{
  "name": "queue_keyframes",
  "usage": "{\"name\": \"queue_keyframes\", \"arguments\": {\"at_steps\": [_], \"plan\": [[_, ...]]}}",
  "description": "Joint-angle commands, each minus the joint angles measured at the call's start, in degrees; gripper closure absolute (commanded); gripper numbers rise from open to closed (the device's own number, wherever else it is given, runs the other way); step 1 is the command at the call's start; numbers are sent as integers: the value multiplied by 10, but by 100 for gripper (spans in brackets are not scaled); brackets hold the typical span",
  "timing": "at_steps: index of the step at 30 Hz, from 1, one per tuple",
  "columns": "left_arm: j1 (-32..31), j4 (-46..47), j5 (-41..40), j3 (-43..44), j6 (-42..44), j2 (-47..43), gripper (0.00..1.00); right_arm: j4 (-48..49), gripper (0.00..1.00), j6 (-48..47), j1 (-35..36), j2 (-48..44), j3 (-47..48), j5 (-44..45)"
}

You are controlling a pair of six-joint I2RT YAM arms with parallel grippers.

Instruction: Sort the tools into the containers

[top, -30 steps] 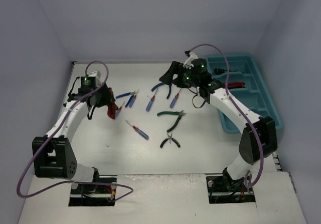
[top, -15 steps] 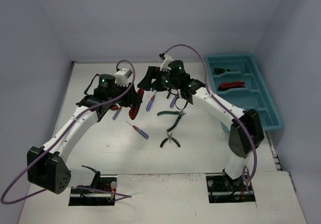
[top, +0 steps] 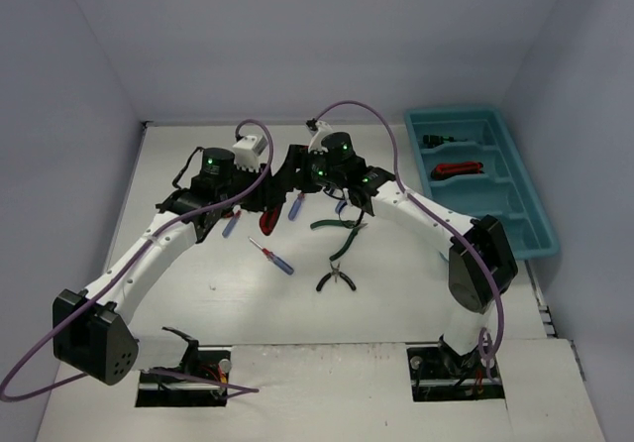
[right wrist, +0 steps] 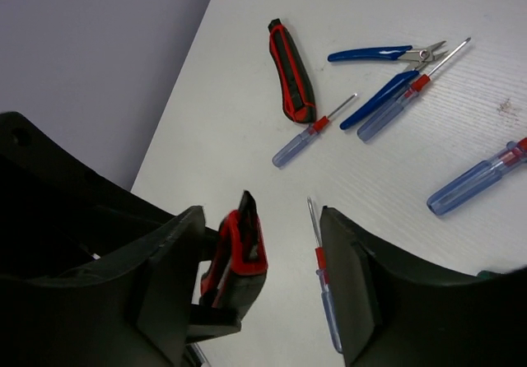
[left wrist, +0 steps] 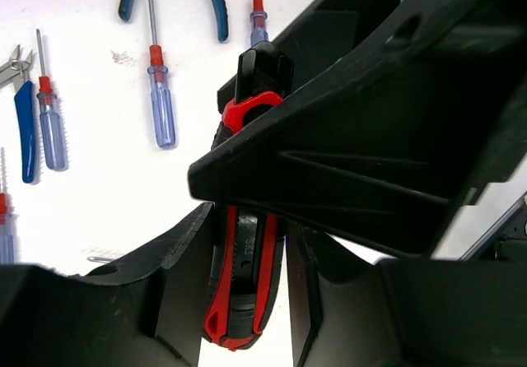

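Well left of the teal tray (top: 456, 114), the left hand (left wrist: 245, 260) clamps a red-black utility knife (left wrist: 245, 301), its tip between the right hand's (right wrist: 263, 227) parted fingers (right wrist: 354, 276).

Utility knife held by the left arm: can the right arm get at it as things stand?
Probably yes. The utility knife pokes its free end between the right arm's open jaws, with nothing in between; the left arm's jaws grip only its other end.

The utility knife (left wrist: 245, 285) is red-black, the tray (top: 510, 219) teal, the table (top: 198, 283) white.
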Motion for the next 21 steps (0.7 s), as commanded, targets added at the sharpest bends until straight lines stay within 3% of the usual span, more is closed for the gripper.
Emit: {"name": "queue_keyframes", "arguments": {"at_steps": [1, 5, 9, 10, 11, 16, 18, 21], "plan": [[-2, 73, -9, 43, -14, -25, 87, 39, 50, 1, 8, -37, -16, 5], [-2, 78, -9, 42, -17, -22, 87, 39, 68, -2, 8, -44, -21, 11], [-4, 73, -6, 44, -16, -16, 86, 39, 97, -4, 2, -48, -18, 26], [-4, 70, -8, 45, -15, -14, 84, 38, 99, -5, -1, -48, -16, 27], [-4, 67, -11, 45, -14, -12, 80, 38, 100, -5, -6, -48, -15, 27], [-3, 41, -32, 43, -9, -3, 37, 38, 100, -6, -60, -57, -12, 28], [-3, 32, -46, 42, -10, 1, 27, 39, 100, -4, -101, -65, -12, 29], [-2, 15, -78, 36, -16, 0, 20, 38, 100, -4, -201, -76, -8, 28]]}}
